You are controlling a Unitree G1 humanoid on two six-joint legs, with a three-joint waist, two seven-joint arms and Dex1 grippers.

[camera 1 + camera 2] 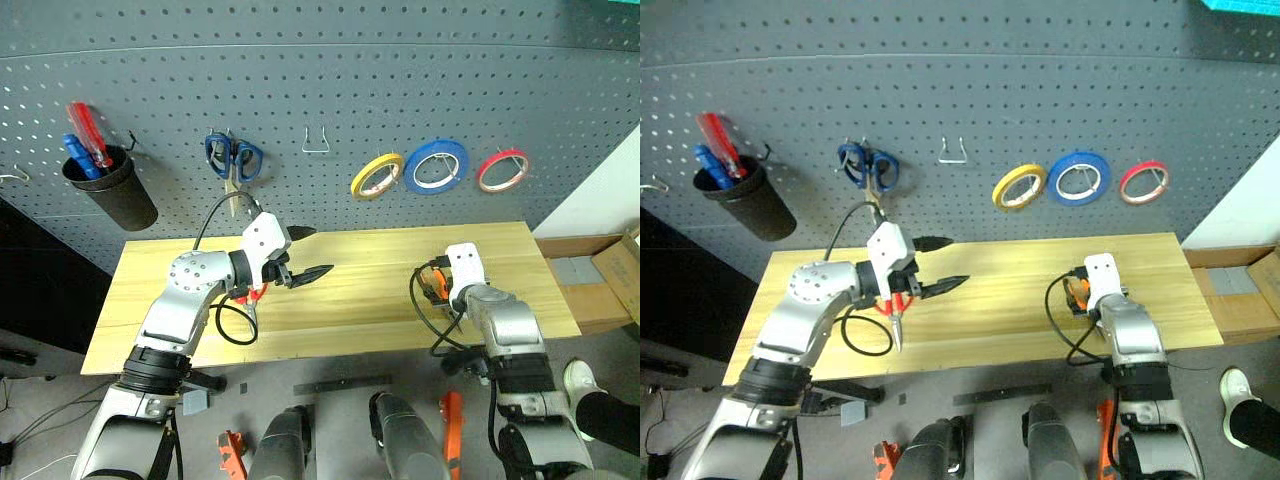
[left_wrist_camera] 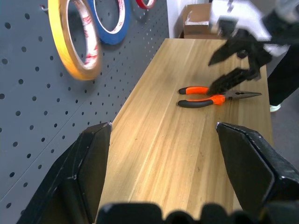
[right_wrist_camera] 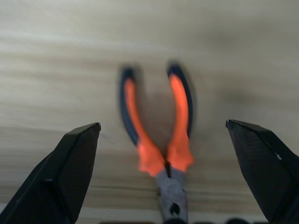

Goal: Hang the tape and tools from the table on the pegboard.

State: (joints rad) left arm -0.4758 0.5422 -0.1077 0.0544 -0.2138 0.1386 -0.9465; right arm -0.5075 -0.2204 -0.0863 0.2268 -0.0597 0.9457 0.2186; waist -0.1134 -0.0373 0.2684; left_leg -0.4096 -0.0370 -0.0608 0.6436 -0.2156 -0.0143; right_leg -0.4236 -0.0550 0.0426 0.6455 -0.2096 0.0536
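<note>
- The pliers point(image 3: 161, 154) lie flat on the bench point(image 1: 380, 290) near its right end, directly under the right gripper point(image 3: 163, 172); the nose points toward the robot, the two orange-and-black handles splay away toward the pegboard point(image 1: 320, 90).
- The right jaws stand wide open, one finger on each side of the pliers, holding nothing.
- The left gripper point(image 1: 305, 255) hovers above the bench's left half, jaws open and empty; a red-handled tool lies just beneath it.
- The yellow tape point(image 1: 376, 176) already hangs on the pegboard, beside a blue roll point(image 1: 434, 165).
- The pliers look like stiff steel, fairly heavy toward the nose, with grippy sleeves on the handles.
- Best hold, I judge: across both handles close to the pivot, where the weight balances and the handles cannot spring apart; a grip far out on one handle would likely let the tool swing.
</note>
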